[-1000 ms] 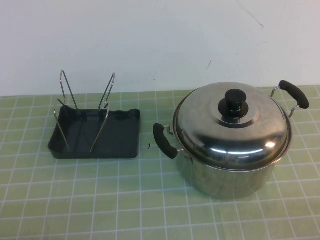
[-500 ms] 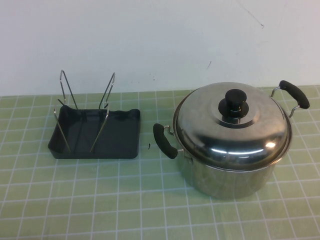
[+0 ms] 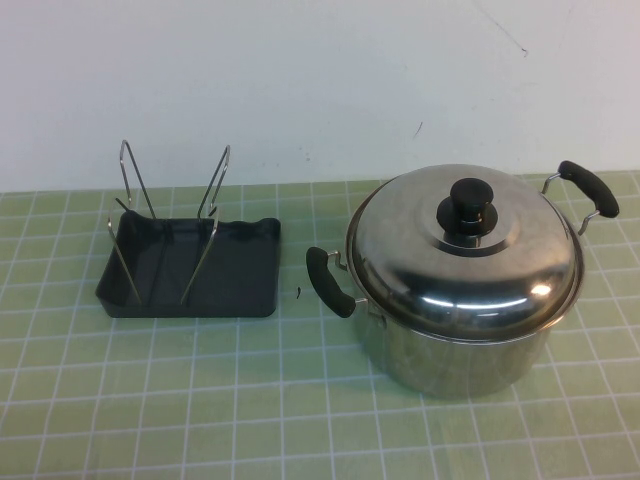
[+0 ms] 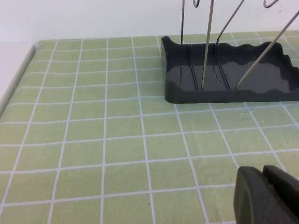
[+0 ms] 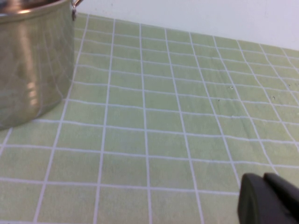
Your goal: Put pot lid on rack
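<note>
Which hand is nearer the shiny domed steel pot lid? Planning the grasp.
Likely right: the right hand is low beside the steel pot carrying the lid; the left hand faces the dark rack.

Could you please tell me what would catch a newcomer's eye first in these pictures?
The shiny pot lid with its black knob sits on the steel pot at the table's right. The dark rack with wire uprights stands at the left. Only a corner of the left claw and the right claw shows, low over the green tablecloth.

Green tiled table (image 3: 200,400), rack (image 3: 190,268) left, pot (image 3: 455,330) right
</note>
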You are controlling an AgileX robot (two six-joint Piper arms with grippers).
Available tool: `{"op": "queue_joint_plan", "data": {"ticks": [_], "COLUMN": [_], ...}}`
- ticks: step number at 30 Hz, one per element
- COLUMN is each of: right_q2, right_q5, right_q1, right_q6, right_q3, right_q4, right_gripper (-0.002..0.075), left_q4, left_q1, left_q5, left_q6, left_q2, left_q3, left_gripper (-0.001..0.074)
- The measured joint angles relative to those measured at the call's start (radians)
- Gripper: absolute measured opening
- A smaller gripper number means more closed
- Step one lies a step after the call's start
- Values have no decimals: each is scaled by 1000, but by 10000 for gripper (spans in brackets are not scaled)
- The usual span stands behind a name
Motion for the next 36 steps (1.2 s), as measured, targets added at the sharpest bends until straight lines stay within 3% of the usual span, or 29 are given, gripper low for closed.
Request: {"op": "queue_joint_plan", "data": {"ticks": [10, 14, 22, 28, 33, 36], "right_q2": [0, 0, 0, 0, 0, 0], "right_q5": [-10, -111, -632, -997, -1010, -908], "right_q1": [0, 0, 0, 0, 0, 0], "right_q6": [0, 0, 0, 2, -9, -15], "right_q3": [0, 8, 8, 8, 8, -10], "right_q4": [0, -20, -27, -25, 31, 35], "right_gripper": [-1, -1, -1, -1, -1, -1], "left_q4": [0, 0, 0, 0, 0, 0], "left_q1": [0, 0, 0, 0, 0, 0], "left_q5": [-21, -168, -695, -916, -969, -950], "left_q6": [0, 0, 0, 0, 0, -53], "left_q2": [0, 0, 0, 0, 0, -2], "left_q3": [0, 2, 2, 2, 2, -4], "left_gripper": [-1, -1, -2, -2, -2, -2]}}
